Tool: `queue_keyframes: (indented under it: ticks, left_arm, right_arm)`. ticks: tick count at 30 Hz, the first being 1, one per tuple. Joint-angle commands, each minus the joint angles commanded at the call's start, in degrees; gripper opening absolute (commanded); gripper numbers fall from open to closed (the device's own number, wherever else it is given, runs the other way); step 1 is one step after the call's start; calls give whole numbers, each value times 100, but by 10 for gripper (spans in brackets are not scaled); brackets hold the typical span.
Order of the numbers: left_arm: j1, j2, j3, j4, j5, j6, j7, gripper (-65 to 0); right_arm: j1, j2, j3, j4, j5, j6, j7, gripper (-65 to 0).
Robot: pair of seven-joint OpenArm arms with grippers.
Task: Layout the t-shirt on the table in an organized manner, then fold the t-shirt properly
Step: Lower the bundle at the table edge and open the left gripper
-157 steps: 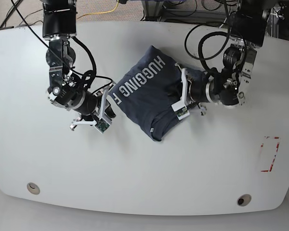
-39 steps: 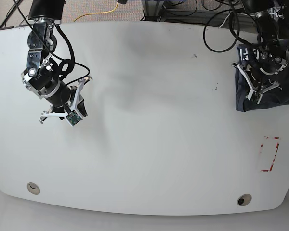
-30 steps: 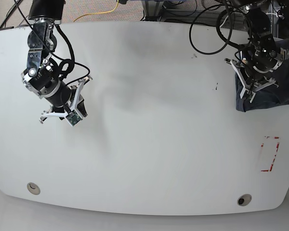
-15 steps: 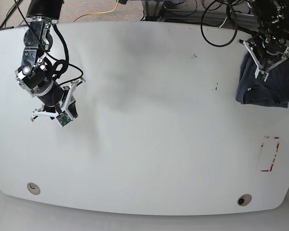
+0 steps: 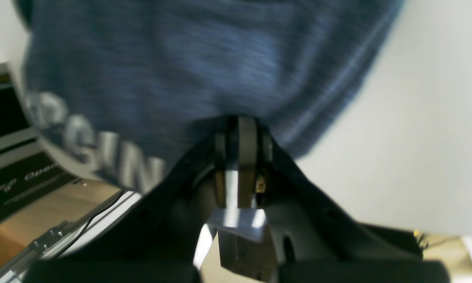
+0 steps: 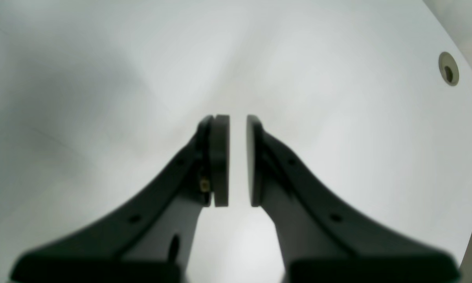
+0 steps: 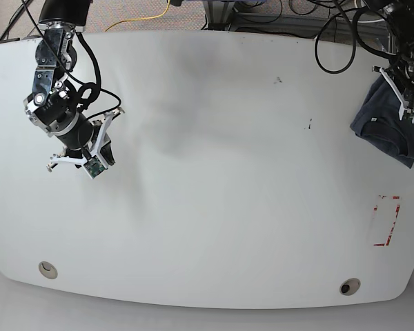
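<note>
Brown carpeted floor [image 7: 134, 10] beyond the bench's far edge, yellow cable [image 7: 139, 21] lying across it, black cables [image 7: 290, 8] and metal frame legs [image 7: 224, 14] nearby. Even overhead light, soft shadows.

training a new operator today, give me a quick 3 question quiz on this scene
1. True or false: the t-shirt lies spread flat in the middle of the table.
2. Which gripper is shut on the t-shirt? A) the left gripper B) the right gripper C) neither
3. Fill in: the red tape mark sits near the table's ____ edge in the base view.

Key: 1. False: it is bunched at the far right edge of the base view. 2. A: its jaws pinch the fabric, while the right gripper stands slightly open over bare table. 3. right
</note>
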Motion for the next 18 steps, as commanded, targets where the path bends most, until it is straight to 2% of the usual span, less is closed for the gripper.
queue_keyframes:
  ticks: [5, 11, 18]
  left_arm:
    - [-18, 18, 62, 290, 0, 0, 0, -628]
    - [-237, 202, 809, 580, 9, 0, 18, -628]
    - [-703, 457, 1310, 334, 44, 0, 53, -628]
  right_arm:
    - [-35, 0, 0, 0, 0, 0, 0, -583]
    - [-62, 0, 123, 9, 0, 0, 0, -583]
    - [-62, 0, 114, 35, 0, 0, 0, -583]
